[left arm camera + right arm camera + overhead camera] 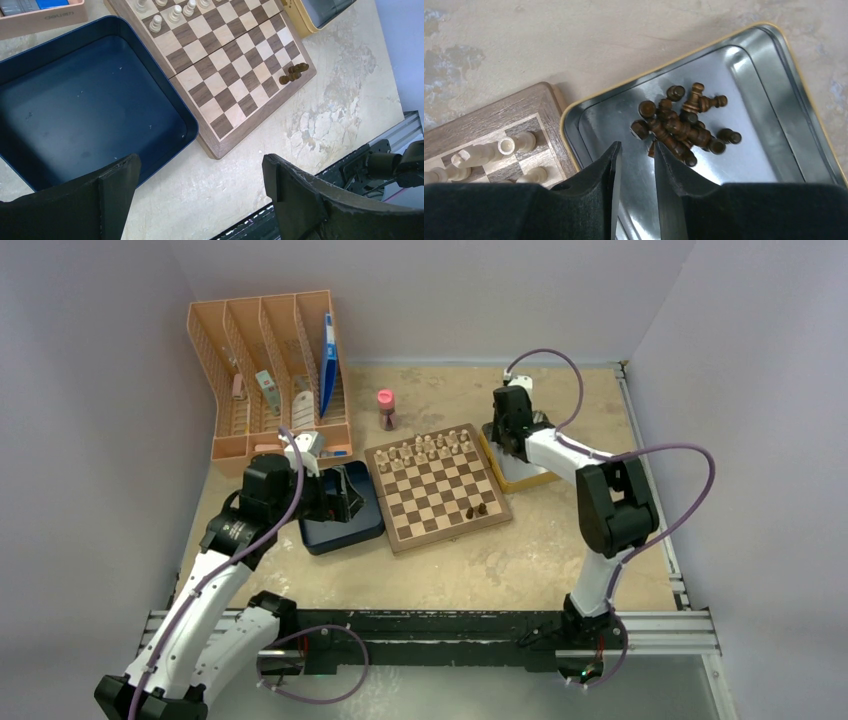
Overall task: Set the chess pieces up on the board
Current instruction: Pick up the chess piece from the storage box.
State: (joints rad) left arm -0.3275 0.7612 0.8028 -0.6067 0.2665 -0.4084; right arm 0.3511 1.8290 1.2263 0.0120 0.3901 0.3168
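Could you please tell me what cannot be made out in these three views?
Top view: the right arm covers the yellow-rimmed tin, hiding its chess pieces.
Right wrist view: whether the right claw grips a piece is unclear; its fingertips overlap the heaped pieces.
Left wrist view: the board's far rows are cut off by the top edge.
Top view: the dark pieces on the board are too small to identify.

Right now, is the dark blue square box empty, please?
Empty, as far as visible: the dark blue square box shows only bare floor.
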